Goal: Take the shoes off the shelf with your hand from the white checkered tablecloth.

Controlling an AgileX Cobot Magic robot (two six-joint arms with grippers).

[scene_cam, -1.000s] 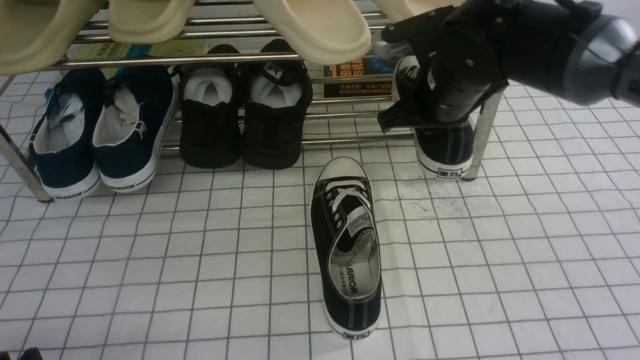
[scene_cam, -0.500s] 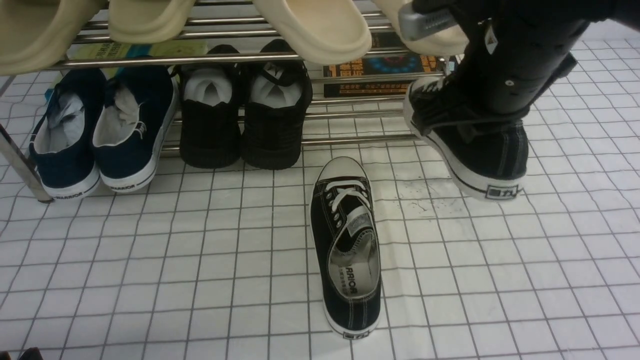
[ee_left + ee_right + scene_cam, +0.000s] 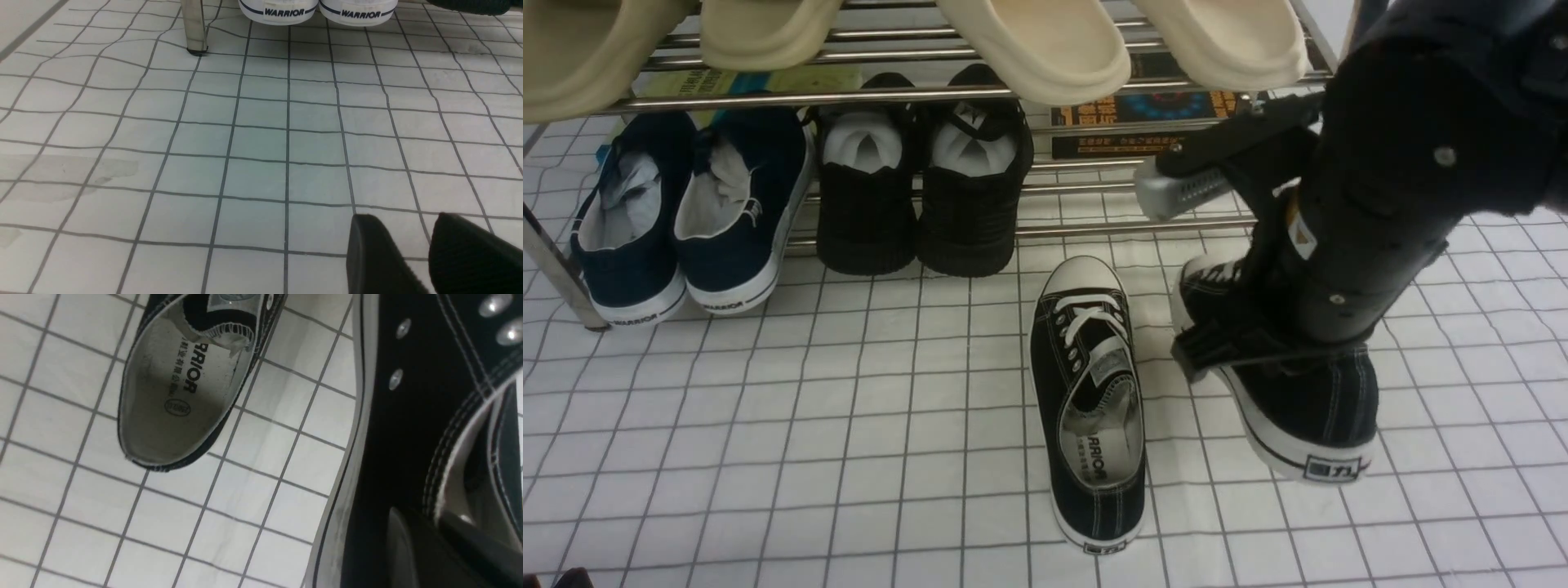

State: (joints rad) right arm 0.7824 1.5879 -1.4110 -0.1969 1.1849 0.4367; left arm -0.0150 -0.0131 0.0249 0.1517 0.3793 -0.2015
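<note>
Whether its heel touches the tablecloth (image 3: 849, 425) cannot be told, but one black shoe (image 3: 1307, 400) hangs tilted in front of the shelf (image 3: 1094, 229) and clear of its bars, with the toe toward the shelf and the heel toward the cloth's near edge. The right gripper (image 3: 433, 543) comes down on it from above and is clamped tight on the side wall at the shoe's opening, one finger inside and one outside. Just beside it, toward the cloth's left edge, the other shoe (image 3: 1090, 400) of the pair lies flat on the cloth, apart from it and pointing the same way. On the shelf's bottom bars stand a pair of black shoes stuffed with white paper (image 3: 923, 196) and, further left, a pair of navy shoes (image 3: 686, 220); beige slippers (image 3: 1029, 41) sit on the tier above. The left gripper (image 3: 410, 228) hovers low over bare cloth near the shelf's left post (image 3: 194, 24), its fingers a little apart and holding nothing.
</note>
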